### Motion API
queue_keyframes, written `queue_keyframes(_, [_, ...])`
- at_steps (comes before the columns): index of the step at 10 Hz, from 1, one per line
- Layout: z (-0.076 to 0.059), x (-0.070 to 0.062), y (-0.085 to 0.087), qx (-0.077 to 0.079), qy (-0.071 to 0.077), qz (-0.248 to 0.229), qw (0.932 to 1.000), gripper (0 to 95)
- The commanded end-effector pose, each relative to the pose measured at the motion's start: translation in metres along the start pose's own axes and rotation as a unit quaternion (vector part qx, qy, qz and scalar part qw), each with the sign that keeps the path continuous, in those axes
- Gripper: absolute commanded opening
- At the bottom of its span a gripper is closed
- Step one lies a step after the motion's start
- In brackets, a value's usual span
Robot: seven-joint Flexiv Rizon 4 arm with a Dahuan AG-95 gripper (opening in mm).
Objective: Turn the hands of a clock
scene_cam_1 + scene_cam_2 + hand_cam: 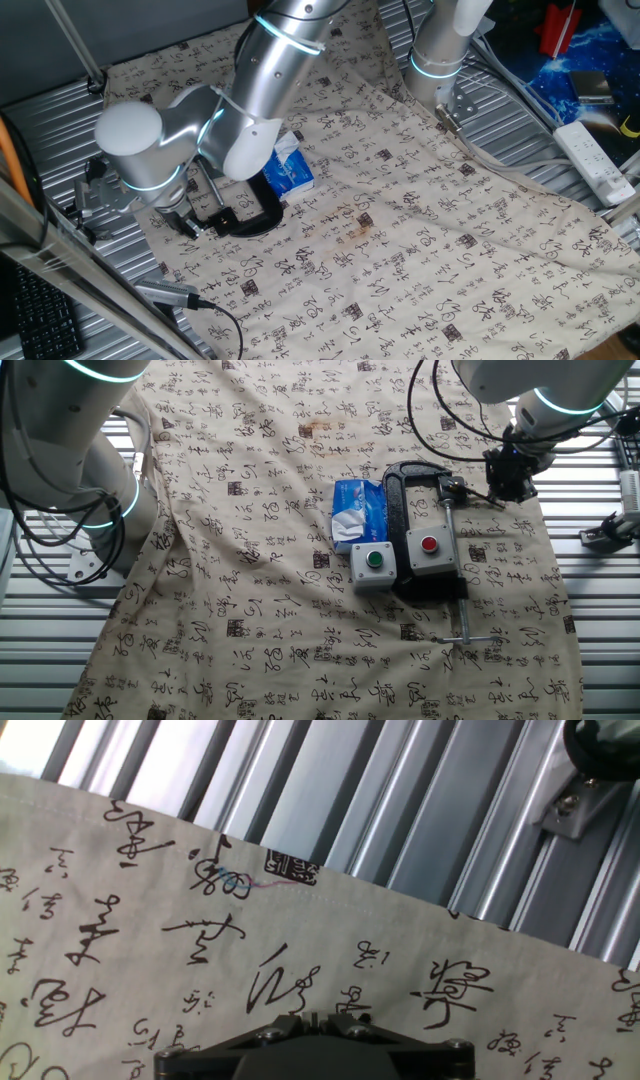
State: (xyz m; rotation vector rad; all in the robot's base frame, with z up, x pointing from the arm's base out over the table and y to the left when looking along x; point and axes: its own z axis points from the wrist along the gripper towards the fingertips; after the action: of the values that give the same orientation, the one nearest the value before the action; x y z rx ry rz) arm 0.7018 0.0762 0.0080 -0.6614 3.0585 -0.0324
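Table covered by a printed cloth [250, 560]. A black clamp [400, 490] lies near one table edge, a grey box with a red button [430, 550] inside it. The gripper [510, 478] hangs just beside the clamp's screw end; fingers seen closed together in hand view. Clock not discernible, presumably there. Approach step judged; next move needs fine alignment
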Motion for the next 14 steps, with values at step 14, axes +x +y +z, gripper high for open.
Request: queue_keyframes(14, [-0.003,0.019,-0.013,-0.004,-0.004,-0.013,0.9999,0.0])
